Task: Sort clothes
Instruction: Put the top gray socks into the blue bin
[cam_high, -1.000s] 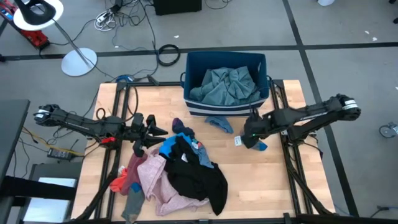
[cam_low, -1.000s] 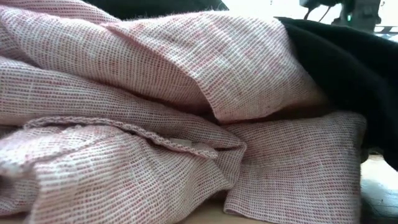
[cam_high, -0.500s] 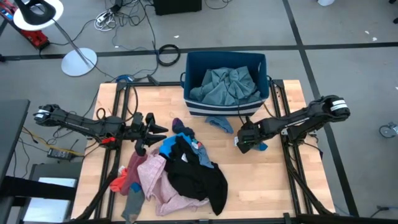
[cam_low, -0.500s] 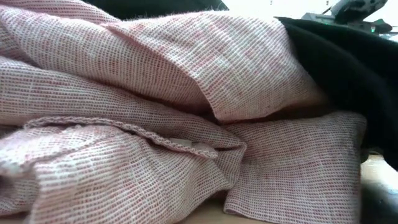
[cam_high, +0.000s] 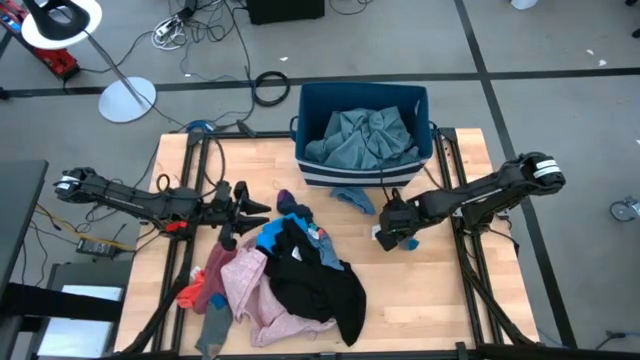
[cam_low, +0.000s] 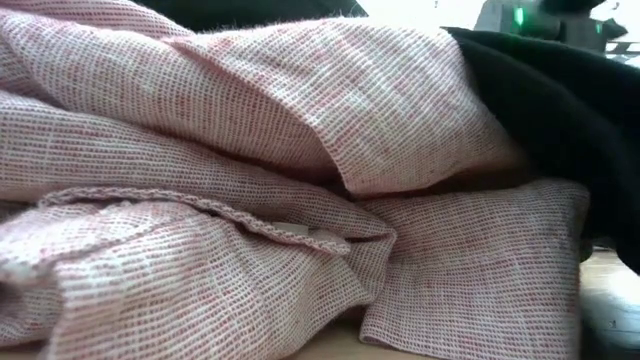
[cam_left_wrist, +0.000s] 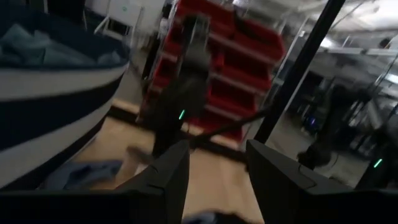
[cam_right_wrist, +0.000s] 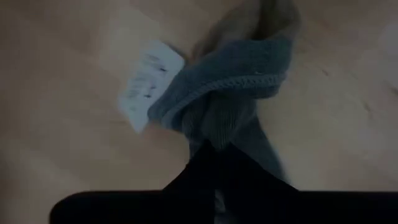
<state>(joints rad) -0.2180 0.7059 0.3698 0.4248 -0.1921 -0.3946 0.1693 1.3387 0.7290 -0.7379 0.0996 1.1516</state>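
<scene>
A small grey-blue sock with a white tag lies on the wooden table to the right of the clothes pile, and my right gripper stands over it, shut on it. The pile holds black, pink, bright blue and red-orange garments. The pink cloth fills the low view. A teal-grey garment lies in the dark blue bin. My left gripper hovers open at the pile's far left, holding nothing. My right gripper pinches a bunched-up fold of the sock between its two fingers, close to the tagged end. The fingers come from above, pointing steeply down. The rest of the sock lies on the table, crumpled around the fingers.
A small blue garment lies on the table just in front of the bin. Bare wood spreads right of and beyond the pile. A lamp stand and cables sit on the floor beyond the table's far edge.
My right gripper has come down onto the sock, shifting a little toward the table's left and near edge, and has shut on it. The sock has bunched up between the fingers.
</scene>
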